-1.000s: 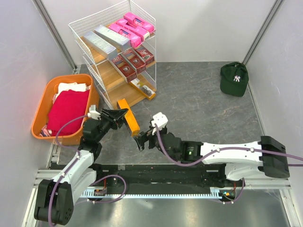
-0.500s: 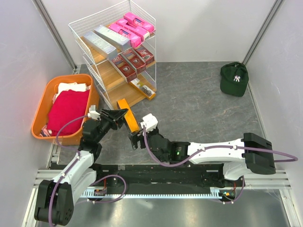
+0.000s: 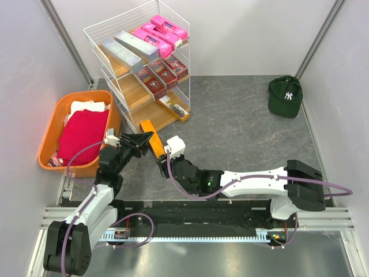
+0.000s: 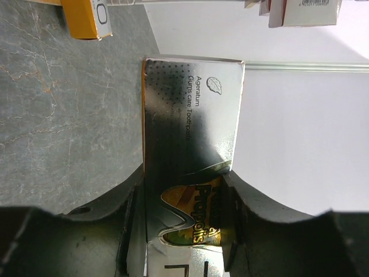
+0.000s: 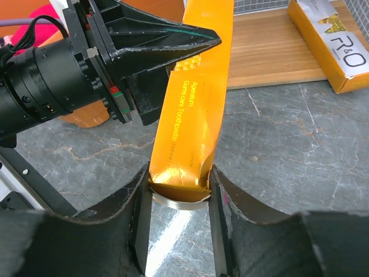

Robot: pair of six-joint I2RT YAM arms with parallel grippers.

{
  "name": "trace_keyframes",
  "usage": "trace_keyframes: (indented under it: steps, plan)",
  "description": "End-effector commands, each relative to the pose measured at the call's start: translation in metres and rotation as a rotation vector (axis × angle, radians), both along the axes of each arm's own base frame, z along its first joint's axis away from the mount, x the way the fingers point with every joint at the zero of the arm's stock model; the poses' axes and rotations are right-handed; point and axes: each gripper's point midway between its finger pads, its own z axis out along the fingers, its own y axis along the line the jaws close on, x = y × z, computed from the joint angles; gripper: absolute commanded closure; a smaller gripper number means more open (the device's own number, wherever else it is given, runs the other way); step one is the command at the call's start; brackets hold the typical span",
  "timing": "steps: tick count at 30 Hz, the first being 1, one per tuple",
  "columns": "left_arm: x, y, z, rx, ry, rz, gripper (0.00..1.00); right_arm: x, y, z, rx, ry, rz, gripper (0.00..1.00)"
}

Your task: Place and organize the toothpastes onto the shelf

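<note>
Near the table's (image 3: 242,127) left edge, just in front of the shelf (image 3: 138,99), the gold toothpaste box (image 3: 148,128) is gripped twice. The left gripper (image 4: 187,184) clamps it from the left side, and the right gripper (image 5: 179,176) is closed on its near end.

Orange basket (image 3: 51,134), left edge of tabletop (image 3: 242,133), held red cloth (image 3: 83,135) and white cloth (image 3: 86,107); dark green cap (image 3: 285,97) lay near far right corner.
</note>
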Motion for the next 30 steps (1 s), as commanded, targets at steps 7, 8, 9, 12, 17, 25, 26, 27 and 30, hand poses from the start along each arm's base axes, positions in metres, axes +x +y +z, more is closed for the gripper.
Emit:
trace_keyframes:
  steps: [7,8,9,12,17,25,26,27,30]
  plan:
    - [-0.012,-0.009,0.034,-0.040,-0.106,-0.072,0.42,0.020,0.004,0.012,0.140,0.112,0.080,0.81]
    - [-0.013,-0.009,0.034,-0.031,-0.109,-0.076,0.24,0.024,0.001,0.012,0.154,0.125,0.081,0.81]
    - [-0.013,-0.011,0.038,-0.007,-0.123,-0.088,0.16,0.023,0.003,0.012,0.189,0.163,0.116,0.82]
    - [-0.012,-0.013,0.036,0.063,-0.104,-0.108,0.03,0.034,-0.007,0.008,0.274,0.249,0.165,0.83]
    - [-0.017,-0.012,0.034,0.178,-0.082,-0.125,0.00,0.060,-0.026,0.021,0.401,0.294,0.199,0.83]
    - [-0.022,0.016,0.058,0.483,-0.127,-0.023,0.00,0.089,-0.044,0.013,0.617,0.461,0.333,0.84]
    - [-0.022,0.020,0.062,0.504,-0.132,-0.001,0.00,0.086,-0.042,0.022,0.670,0.475,0.391,0.84]
    - [-0.024,0.022,0.068,0.534,-0.149,0.007,0.00,0.091,-0.041,0.007,0.676,0.516,0.380,0.84]
    - [-0.026,0.029,0.079,0.581,-0.167,0.034,0.00,0.104,-0.039,-0.006,0.696,0.549,0.380,0.85]
